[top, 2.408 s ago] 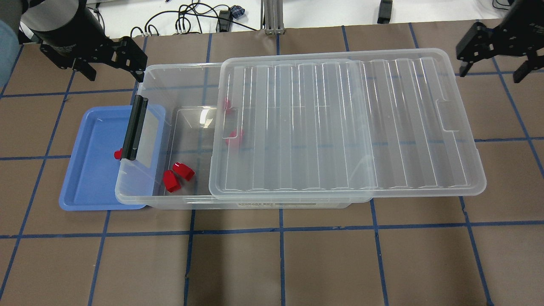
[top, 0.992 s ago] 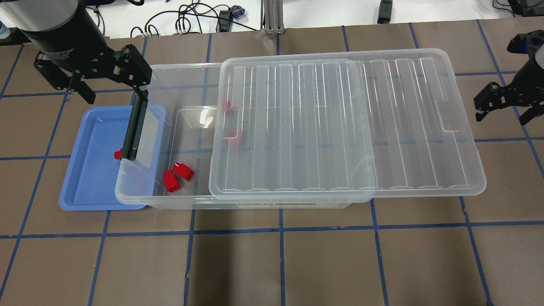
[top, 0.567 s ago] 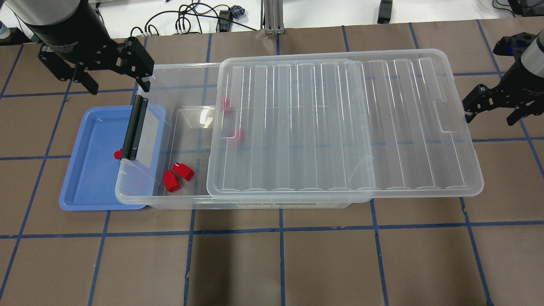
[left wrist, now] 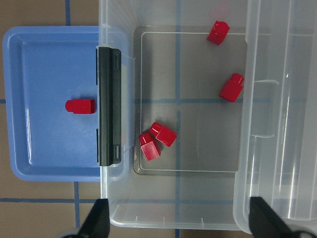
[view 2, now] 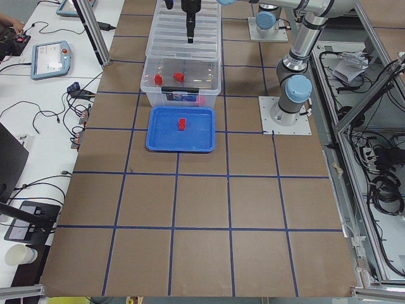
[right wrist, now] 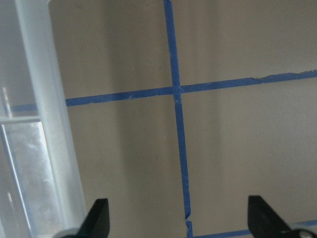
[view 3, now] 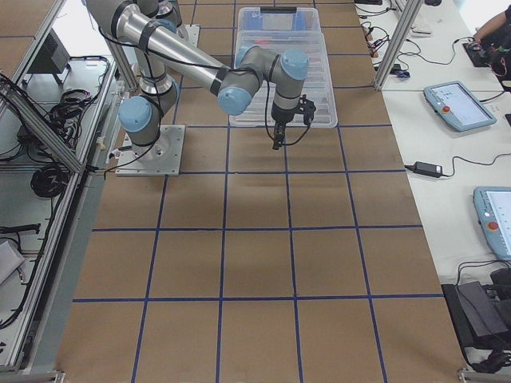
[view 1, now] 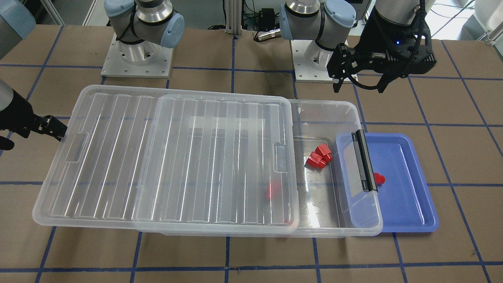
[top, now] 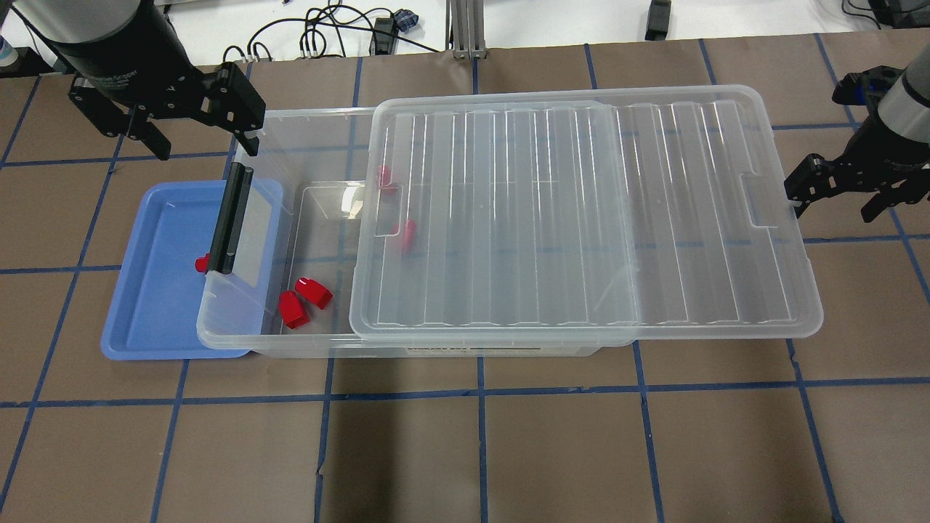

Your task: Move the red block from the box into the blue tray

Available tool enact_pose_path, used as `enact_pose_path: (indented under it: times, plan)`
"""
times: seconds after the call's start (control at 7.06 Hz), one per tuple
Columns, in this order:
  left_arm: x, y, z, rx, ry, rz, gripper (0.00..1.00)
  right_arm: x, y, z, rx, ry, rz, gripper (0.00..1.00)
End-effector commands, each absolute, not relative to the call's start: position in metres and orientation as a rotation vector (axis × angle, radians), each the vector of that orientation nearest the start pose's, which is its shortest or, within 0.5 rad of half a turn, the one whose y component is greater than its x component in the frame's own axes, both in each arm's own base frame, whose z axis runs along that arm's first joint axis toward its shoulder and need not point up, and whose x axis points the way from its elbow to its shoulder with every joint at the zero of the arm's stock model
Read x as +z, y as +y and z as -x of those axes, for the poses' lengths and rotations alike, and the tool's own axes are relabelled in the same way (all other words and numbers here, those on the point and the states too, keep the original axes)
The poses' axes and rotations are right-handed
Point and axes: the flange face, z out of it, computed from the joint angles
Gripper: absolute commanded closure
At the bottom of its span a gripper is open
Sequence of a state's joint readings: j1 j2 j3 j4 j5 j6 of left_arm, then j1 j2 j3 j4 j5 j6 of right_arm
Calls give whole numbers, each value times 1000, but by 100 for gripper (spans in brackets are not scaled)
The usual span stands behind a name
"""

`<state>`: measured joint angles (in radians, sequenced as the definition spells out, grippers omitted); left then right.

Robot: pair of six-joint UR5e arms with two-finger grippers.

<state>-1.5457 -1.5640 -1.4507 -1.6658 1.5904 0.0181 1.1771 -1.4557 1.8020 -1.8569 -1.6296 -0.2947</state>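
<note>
From across the table, the lid (view 1: 177, 157) sits offset toward the robot's right on the box (view 1: 326, 114), leaving an uncovered strip at the latch (view 1: 363, 161) end, which overhangs the blue tray (view 1: 408, 196) where the red block (view 1: 379, 179) lies beside the latch. From overhead, the left gripper (top: 205, 142) hangs above the box's far left corner, fingers spread, and the right gripper (top: 834, 207) sits by the lid's end edge, fingers apart too. The left wrist camera looks straight down on four red blocks (left wrist: 163, 135) in that strip

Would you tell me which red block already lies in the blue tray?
The lone red block beside the black latch, on the blue tray; the other four lie inside the box.
</note>
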Motion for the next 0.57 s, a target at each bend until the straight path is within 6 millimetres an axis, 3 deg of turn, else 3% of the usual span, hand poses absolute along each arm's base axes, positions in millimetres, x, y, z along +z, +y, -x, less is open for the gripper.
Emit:
enact_pose_path:
  times: [0.0,0.42]
  plan:
    - [540,-492,119,-52,3120,8,0,348,-530,47,57,3183,-104,0]
    - [540,-492,119,-52,3120,8,0,347,-533,-10,53,3186,-16,0]
